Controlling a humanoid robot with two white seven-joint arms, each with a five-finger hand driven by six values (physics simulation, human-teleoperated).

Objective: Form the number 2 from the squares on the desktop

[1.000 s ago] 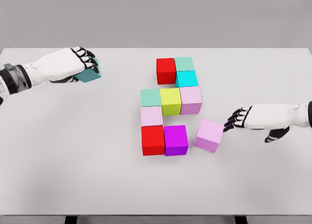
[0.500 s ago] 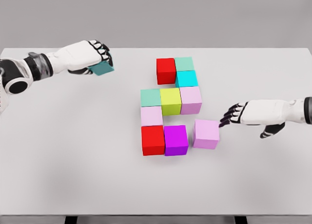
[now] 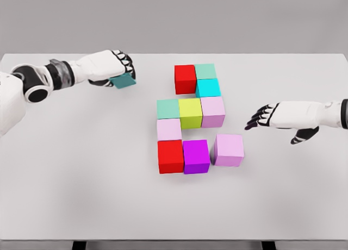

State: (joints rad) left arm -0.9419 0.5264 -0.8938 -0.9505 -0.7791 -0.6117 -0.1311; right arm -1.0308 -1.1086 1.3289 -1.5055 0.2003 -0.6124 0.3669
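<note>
I saw the teal cube (image 3: 123,80) clasped in my left hand (image 3: 109,68) above the white table (image 3: 81,179), left of the red cube (image 3: 185,79) topping the cluster, while the pale pink cube (image 3: 229,150) sat beside the purple cube (image 3: 196,156), my right hand (image 3: 272,117) slack-fingered nearby.

Left hand (image 3: 111,67) raised, fingers curled in grasp; right hand (image 3: 280,117) low, fingers spread.

Teal cube (image 3: 123,80) carried rightward by left hand (image 3: 106,67); right hand (image 3: 283,116) off the pink cube (image 3: 229,149) (now squared beside purple).
</note>
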